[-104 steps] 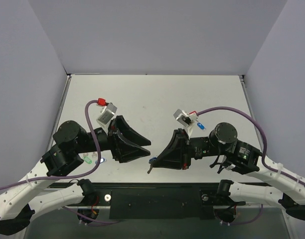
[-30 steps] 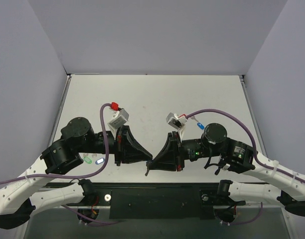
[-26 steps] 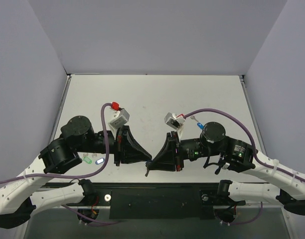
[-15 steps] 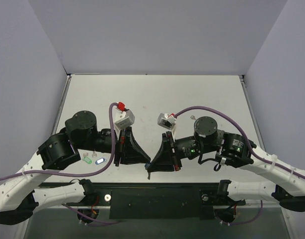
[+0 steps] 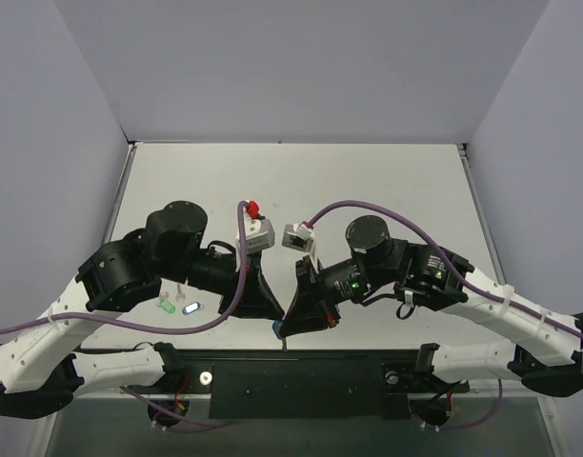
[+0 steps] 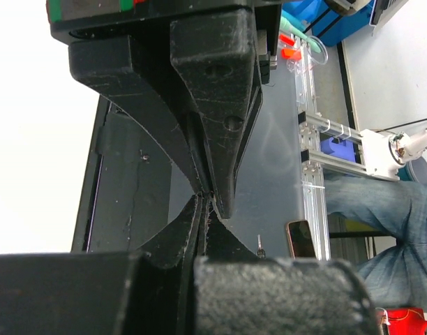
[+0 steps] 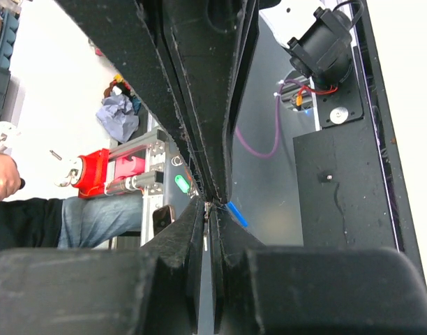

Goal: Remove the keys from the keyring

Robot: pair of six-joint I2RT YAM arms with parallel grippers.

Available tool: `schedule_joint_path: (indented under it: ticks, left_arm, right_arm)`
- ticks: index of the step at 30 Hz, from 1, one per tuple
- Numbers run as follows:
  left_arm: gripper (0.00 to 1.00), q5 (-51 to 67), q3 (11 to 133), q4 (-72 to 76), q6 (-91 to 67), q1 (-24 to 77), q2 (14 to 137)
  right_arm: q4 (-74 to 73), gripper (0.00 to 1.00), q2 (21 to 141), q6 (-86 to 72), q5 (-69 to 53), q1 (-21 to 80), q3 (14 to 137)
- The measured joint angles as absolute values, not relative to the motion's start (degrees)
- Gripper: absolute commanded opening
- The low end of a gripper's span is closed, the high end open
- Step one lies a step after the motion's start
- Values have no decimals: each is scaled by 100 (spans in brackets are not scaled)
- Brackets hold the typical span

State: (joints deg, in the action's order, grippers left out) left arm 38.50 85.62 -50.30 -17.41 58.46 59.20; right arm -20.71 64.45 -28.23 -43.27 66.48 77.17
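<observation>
My right gripper (image 5: 285,327) is shut on a thin silver strip of metal (image 7: 206,222) that I take for the keyring seen edge-on. A key with a bright blue cap (image 7: 236,213) sticks out beside its tips. The top view shows the blue cap (image 5: 275,327) with the key's shaft (image 5: 283,339) pointing at the near edge. My left gripper (image 5: 275,316) is shut and meets the right one tip to tip (image 6: 206,200). I see nothing between its fingers. Two loose keys, one green-capped (image 5: 165,306) and one blue-and-white (image 5: 190,307), lie on the table by the left arm.
The grippers meet just above the black base rail (image 5: 301,376) at the table's near edge. The purple cables (image 5: 339,208) arch over both wrists. A different green object shows behind the tips in the right wrist view.
Both arms have folded inward. The touching fingertips have shifted a little left and toward the near edge. Both grippers stay shut, and the blue key stays at the right tips.
</observation>
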Motion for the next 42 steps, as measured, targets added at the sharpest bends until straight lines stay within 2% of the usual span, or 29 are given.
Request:
schedule_joint_path:
  ticks: [10, 12, 14, 20, 28, 33, 42]
  left_arm:
    - [2, 3763, 8606, -5107, -1776, 5857, 5852]
    - [23, 3708, 8558, -5000, -1852, 5857, 5763]
    - [34, 3616, 8471, -4862, -1970, 5857, 5642]
    - [49, 3159, 8128, -4471, -2353, 5857, 5087]
    - [49, 2740, 7067, -3083, -3129, 5857, 4077]
    - [46, 2716, 6672, -2416, -3463, 5857, 4023]
    - [44, 2740, 6595, -2093, -3645, 5857, 4077]
  right_arm:
    - [-2137, 0, 6547, -2727, -4421, 6648, 7819]
    - [-2080, 0, 6547, -2700, -4421, 6648, 7839]
    - [-2036, 0, 6547, -2689, -4427, 6648, 7867]
    - [-2038, 0, 6488, -2692, -4466, 6648, 7872]
    - [-1966, 0, 6386, -2714, -4515, 6648, 7878]
    - [-1951, 0, 6390, -2720, -4558, 6687, 7990]
    - [-1931, 0, 6427, -2718, -4589, 6722, 8093]
